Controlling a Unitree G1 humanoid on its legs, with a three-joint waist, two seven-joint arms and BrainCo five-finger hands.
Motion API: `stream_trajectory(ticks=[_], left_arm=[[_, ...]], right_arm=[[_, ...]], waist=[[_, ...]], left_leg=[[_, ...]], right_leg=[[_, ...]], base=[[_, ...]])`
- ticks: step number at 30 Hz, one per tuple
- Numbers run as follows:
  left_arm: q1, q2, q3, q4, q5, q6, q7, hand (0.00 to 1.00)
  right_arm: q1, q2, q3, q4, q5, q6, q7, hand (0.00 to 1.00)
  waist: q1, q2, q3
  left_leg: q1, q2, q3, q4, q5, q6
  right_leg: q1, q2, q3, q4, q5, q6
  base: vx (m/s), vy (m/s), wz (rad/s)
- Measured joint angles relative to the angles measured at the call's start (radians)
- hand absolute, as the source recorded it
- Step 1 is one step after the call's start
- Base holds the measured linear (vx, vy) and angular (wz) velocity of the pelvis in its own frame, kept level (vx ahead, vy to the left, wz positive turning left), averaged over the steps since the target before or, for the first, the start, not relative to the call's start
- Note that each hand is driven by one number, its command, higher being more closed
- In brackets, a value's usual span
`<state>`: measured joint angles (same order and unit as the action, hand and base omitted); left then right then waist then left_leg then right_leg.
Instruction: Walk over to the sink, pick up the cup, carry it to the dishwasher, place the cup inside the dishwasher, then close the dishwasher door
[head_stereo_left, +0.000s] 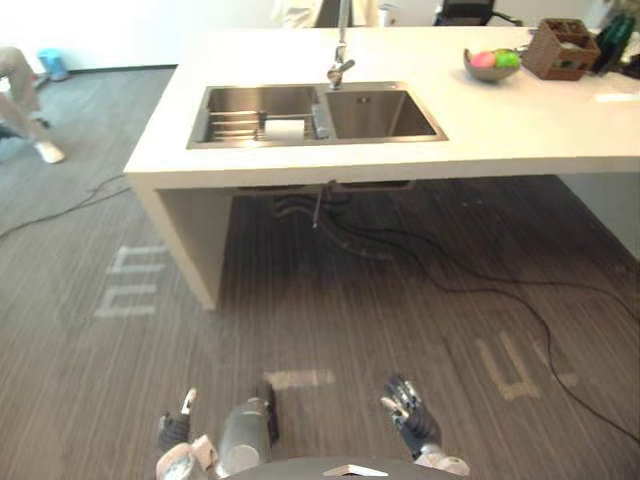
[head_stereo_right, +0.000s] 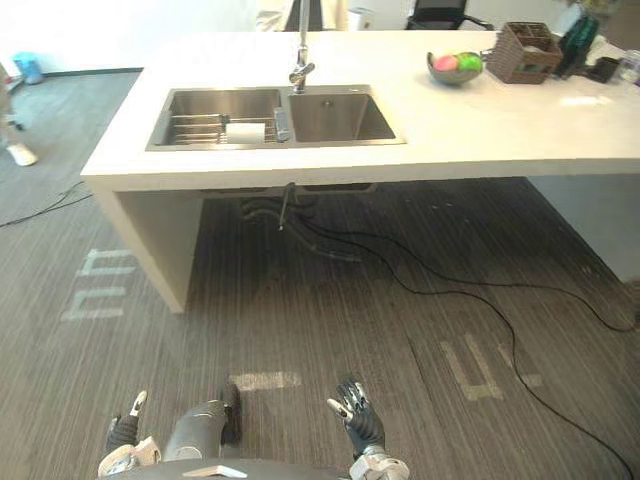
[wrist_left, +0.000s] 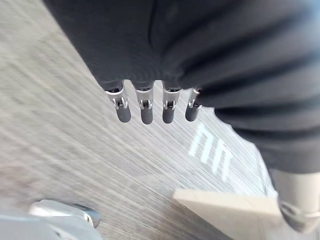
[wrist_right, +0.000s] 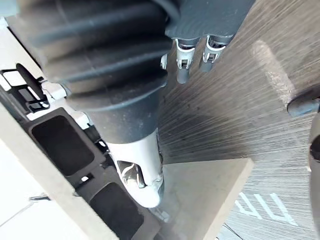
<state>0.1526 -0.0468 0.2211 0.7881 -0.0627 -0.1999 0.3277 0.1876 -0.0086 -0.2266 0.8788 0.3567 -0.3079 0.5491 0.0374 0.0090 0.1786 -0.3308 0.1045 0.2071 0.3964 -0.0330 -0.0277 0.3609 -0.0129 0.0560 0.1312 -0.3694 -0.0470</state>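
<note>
Facing the sink, both hands empty

Nearest, left hand (head_stereo_left: 176, 432) and right hand (head_stereo_left: 408, 410) hang with fingers loosely straight. The wrist views show the floor and the counter (head_stereo_left: 520, 125) from low down. Farther off, the eye views show the white cup (head_stereo_left: 285, 129) in the left basin of the sink (head_stereo_left: 380, 115).

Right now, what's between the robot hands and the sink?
Carpet with a pale tape mark and black cables, then the counter edge; the eye views show it.

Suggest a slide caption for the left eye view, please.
The left hand and right hand hang open above the carpet; the white cup lies in the sink ahead.
</note>
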Motion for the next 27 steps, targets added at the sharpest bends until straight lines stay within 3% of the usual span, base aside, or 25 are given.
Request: stream_trajectory(ticks=[1, 2, 3, 4, 6, 8, 10, 11, 12, 13, 14, 15, 17, 19, 21, 22, 23, 24, 25, 26, 27], left_arm=[[-0.006, 0.003, -0.091, -0.101, 0.093, -0.030, 0.047, 0.00], [-0.034, 0.021, -0.208, -0.223, 0.186, -0.040, 0.073, 0.00], [-0.046, 0.028, -0.255, -0.274, 0.226, -0.037, 0.072, 0.00], [-0.061, 0.031, -0.308, -0.370, 0.301, -0.036, 0.058, 0.00], [-0.080, 0.037, -0.312, -0.478, 0.361, -0.027, 0.036, 0.00], [-0.081, 0.078, -0.311, -0.565, 0.413, -0.010, 0.029, 0.00], [-0.084, 0.142, -0.294, -0.678, 0.453, 0.037, -0.001, 0.00], [-0.087, 0.188, -0.272, -0.749, 0.484, 0.055, -0.019, 0.00], [-0.094, 0.208, -0.261, -0.778, 0.499, 0.066, -0.034, 0.00], [-0.114, 0.253, -0.258, -0.824, 0.539, 0.086, -0.049, 0.00], [-0.122, 0.267, -0.263, -0.837, 0.552, 0.092, -0.049, 0.00], [-0.142, 0.287, -0.265, -0.860, 0.579, 0.102, -0.045, 0.00], [-0.223, 0.325, -0.285, -0.863, 0.599, 0.122, -0.039, 0.00], [-0.296, 0.356, -0.297, -0.868, 0.605, 0.139, -0.035, 0.00], [-0.344, 0.385, -0.304, -0.896, 0.618, 0.146, -0.037, 0.00], [-0.355, 0.394, -0.303, -0.911, 0.621, 0.148, -0.039, 0.00], [-0.350, 0.388, -0.304, -0.926, 0.638, 0.156, -0.048, 0.00], [-0.335, 0.361, -0.310, -0.924, 0.646, 0.162, -0.055, 0.00], [-0.324, 0.339, -0.340, -0.925, 0.664, 0.165, -0.076, 0.00], [-0.325, 0.335, -0.359, -0.926, 0.672, 0.170, -0.085, 0.00], [-0.327, 0.329, -0.388, -0.926, 0.682, 0.179, -0.104, 0.00]], right_arm=[[-0.003, 0.005, 0.047, -0.002, -0.014, 0.004, -0.013, 0.00], [-0.018, 0.011, 0.087, -0.001, -0.021, 0.023, -0.034, 0.00], [-0.028, 0.009, 0.091, 0.002, -0.029, 0.034, -0.037, 0.00], [-0.050, -0.008, 0.095, 0.013, -0.042, 0.058, -0.039, 0.00], [-0.067, -0.024, 0.092, 0.042, -0.051, 0.070, -0.042, 0.00], [-0.060, -0.030, 0.065, 0.078, -0.073, 0.072, -0.058, 0.00], [-0.030, -0.042, 0.050, 0.115, -0.104, 0.065, -0.073, 0.00], [-0.029, -0.040, 0.033, 0.118, -0.108, 0.054, -0.074, 0.00], [-0.027, -0.039, 0.024, 0.117, -0.107, 0.045, -0.074, 0.00], [-0.013, -0.042, 0.008, 0.112, -0.105, 0.020, -0.074, 0.00], [-0.007, -0.045, -0.003, 0.109, -0.102, 0.012, -0.074, 0.00], [0.005, -0.045, -0.018, 0.108, -0.083, 0.003, -0.075, 0.00], [0.021, -0.037, -0.036, 0.106, -0.069, -0.007, -0.076, 0.00], [0.038, -0.021, -0.055, 0.076, -0.071, -0.016, -0.075, 0.00], [0.048, -0.005, -0.052, 0.049, -0.072, -0.015, -0.075, 0.00], [0.060, -0.001, -0.048, 0.041, -0.080, -0.006, -0.073, 0.00], [0.072, -0.003, -0.045, 0.038, -0.080, 0.008, -0.072, 0.00], [0.071, -0.018, -0.052, 0.035, -0.078, 0.013, -0.072, 0.00], [0.080, -0.059, -0.049, 0.014, -0.080, 0.051, -0.071, 0.00], [0.078, -0.074, -0.048, 0.014, -0.084, 0.078, -0.071, 0.00], [0.081, -0.086, -0.049, 0.013, -0.088, 0.119, -0.072, 0.00]], waist=[[-0.001, -0.040, 0.003], [0.000, -0.038, 0.020], [-0.002, -0.046, 0.015], [-0.010, -0.039, 0.015], [-0.026, -0.038, 0.005], [-0.036, -0.036, -0.018], [-0.043, -0.030, -0.049], [-0.046, -0.035, -0.050], [-0.047, -0.039, -0.049], [-0.047, -0.035, -0.047], [-0.049, -0.024, -0.049], [-0.057, -0.020, -0.061], [-0.081, -0.030, -0.072], [-0.103, -0.021, -0.072], [-0.115, -0.016, -0.075], [-0.115, -0.024, -0.081], [-0.120, -0.033, -0.094], [-0.121, 0.003, -0.103], [-0.124, 0.040, -0.125], [-0.125, 0.062, -0.137], [-0.127, 0.060, -0.131]], left_leg=[[-0.010, -0.011, 0.017, 0.029, -0.001, 0.003], [-0.027, -0.029, 0.007, 0.039, -0.001, 0.003], [-0.029, -0.039, -0.006, 0.036, 0.000, 0.005], [-0.015, -0.060, -0.034, 0.026, 0.000, 0.042], [0.032, -0.081, -0.031, 0.001, -0.025, 0.088], [0.084, -0.102, -0.010, -0.028, -0.057, 0.101], [0.147, -0.117, 0.012, -0.074, -0.095, 0.107], [0.195, -0.121, 0.022, -0.091, -0.112, 0.099], [0.224, -0.125, 0.028, -0.101, -0.121, 0.094], [0.313, -0.133, 0.040, -0.138, -0.146, 0.087], [0.345, -0.132, 0.040, -0.150, -0.151, 0.087], [0.401, -0.130, 0.039, -0.182, -0.155, 0.085], [0.466, -0.119, -0.001, -0.215, -0.165, 0.068], [0.487, -0.079, -0.044, -0.210, -0.190, 0.029], [0.504, -0.035, -0.076, -0.183, -0.237, -0.007], [0.513, -0.022, -0.091, -0.147, -0.289, -0.031], [0.535, -0.017, -0.110, -0.109, -0.344, -0.055], [0.549, 0.015, -0.120, -0.101, -0.362, -0.064], [0.552, 0.049, -0.126, -0.099, -0.356, -0.077], [0.552, 0.057, -0.126, -0.091, -0.340, -0.075], [0.533, 0.068, -0.127, -0.030, -0.297, -0.075]], right_leg=[[0.003, -0.017, 0.025, 0.005, -0.003, -0.002], [-0.020, -0.021, 0.058, 0.031, 0.023, -0.001], [-0.029, -0.019, 0.072, 0.045, 0.046, 0.004], [-0.036, -0.017, 0.104, 0.066, 0.092, 0.010], [-0.044, -0.027, 0.148, 0.130, 0.148, 0.022], [-0.094, -0.035, 0.181, 0.262, 0.199, 0.097], [-0.204, -0.036, 0.197, 0.501, 0.312, 0.349], [-0.301, -0.037, 0.173, 0.708, 0.361, 0.347], [-0.349, -0.045, 0.139, 0.812, 0.361, 0.345], [-0.442, -0.092, 0.025, 0.976, 0.333, 0.312], [-0.476, -0.110, -0.021, 1.004, 0.308, 0.269], [-0.538, -0.137, -0.086, 1.005, 0.240, 0.188], [-0.614, -0.158, -0.158, 0.844, 0.140, 0.137], [-0.644, -0.148, -0.201, 0.600, 0.123, 0.117], [-0.643, -0.116, -0.171, 0.346, 0.182, 0.117], [-0.638, -0.103, -0.113, 0.249, 0.247, 0.123], [-0.634, -0.106, -0.080, 0.270, 0.349, 0.149], [-0.632, -0.083, -0.103, 0.314, 0.306, 0.136], [-0.634, -0.066, -0.135, 0.354, 0.249, 0.122], [-0.630, -0.066, -0.149, 0.369, 0.227, 0.116], [-0.598, -0.070, -0.171, 0.368, 0.200, 0.104]], base=[[0.47, 0.238, 0.19], [0.45, 0.236, 0.24], [0.41, 0.255, 0.22], [0.32, 0.221, 0.04], [0.47, 0.286, -0.12], [0.41, 0.174, -0.20], [0.42, 0.141, -0.31], [0.32, 0.100, -0.33], [0.47, 0.103, -0.37], [0.38, 0.057, -0.20], [0.45, 0.044, -0.11], [0.40, -0.012, 0.23], [0.45, -0.097, 0.51], [0.36, -0.182, 0.63], [0.39, -0.282, 0.53], [0.48, -0.421, 0.45], [0.53, -0.450, 0.35], [0.48, -0.372, 0.41], [0.40, -0.256, 0.33], [0.43, -0.304, 0.52], [0.50, -0.377, 0.59]])
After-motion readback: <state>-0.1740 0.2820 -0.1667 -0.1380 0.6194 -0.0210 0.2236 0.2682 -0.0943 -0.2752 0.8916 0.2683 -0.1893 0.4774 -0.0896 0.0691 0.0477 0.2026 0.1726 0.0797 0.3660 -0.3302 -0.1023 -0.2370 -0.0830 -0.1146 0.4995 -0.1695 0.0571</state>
